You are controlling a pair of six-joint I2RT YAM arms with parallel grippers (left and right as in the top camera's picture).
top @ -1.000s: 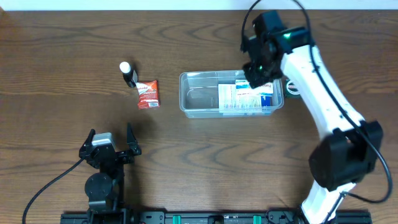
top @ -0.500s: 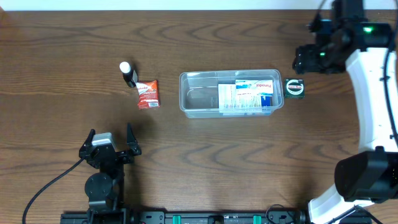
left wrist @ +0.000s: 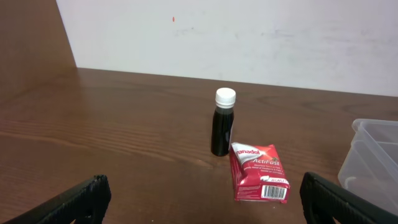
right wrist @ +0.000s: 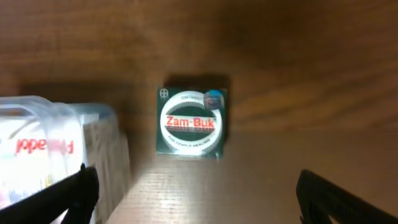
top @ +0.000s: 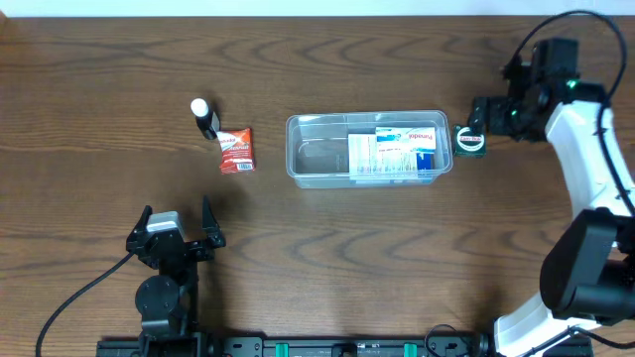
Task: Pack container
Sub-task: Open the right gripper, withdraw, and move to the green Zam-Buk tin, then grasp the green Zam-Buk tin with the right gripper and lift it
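Container (top: 316, 159) first: we see the clear plastic tub near the middle of the brown surface (top: 397, 258), its long side running left to right. Its right half holds white and blue boxes (top: 397, 151) packed side by side; its left half shows only the clear bottom. In the right wrist view the tub's corner (right wrist: 37, 124) is blurred, and we can read only part of the red lettering on a box inside.

Just beside the tub's right end sits a small green box (top: 469, 140) with a white ring on its lid (right wrist: 191, 122). It is flat on the surface and close to the tub wall, though we cannot tell whether they touch. The right hand (top: 488, 117) is just beyond that box, its fingers spread wide and holding nothing. From its own camera the box lies ahead of the hand (right wrist: 199, 199), apparently not touching it.

Left of the tub, well apart from it, a red box (top: 236, 151) lies flat, with a dark bottle (top: 205, 118) with a white cap standing upright just beside it.

The left hand (top: 177, 213) is at the near left of the surface, fingers spread and empty, facing the bottle (left wrist: 222, 122) and red box (left wrist: 258, 172).
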